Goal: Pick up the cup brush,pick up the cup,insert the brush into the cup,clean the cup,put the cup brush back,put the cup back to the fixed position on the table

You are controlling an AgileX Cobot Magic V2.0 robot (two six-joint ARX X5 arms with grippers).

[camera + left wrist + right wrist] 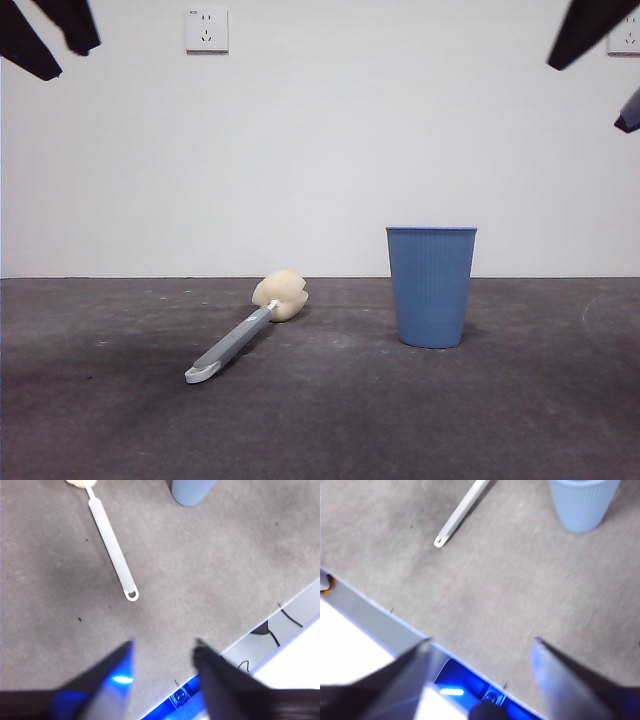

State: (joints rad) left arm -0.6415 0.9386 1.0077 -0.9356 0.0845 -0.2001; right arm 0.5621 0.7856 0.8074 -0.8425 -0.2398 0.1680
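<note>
Cup brush [243, 335] flat on table [520, 420], cup [431, 286] upright beside it; both arms moving.

Brush's long axis runs diagonally: sponge head [281, 296] toward the wall, just left of the cup and apart from it, looped end [198, 374] toward the camera. No readable writing. Front view alone shows the wall socket [206, 30]. Wrist views show the left gripper [162, 649] and right gripper [480, 645] spread wide, empty, above the table's near edge.
</note>
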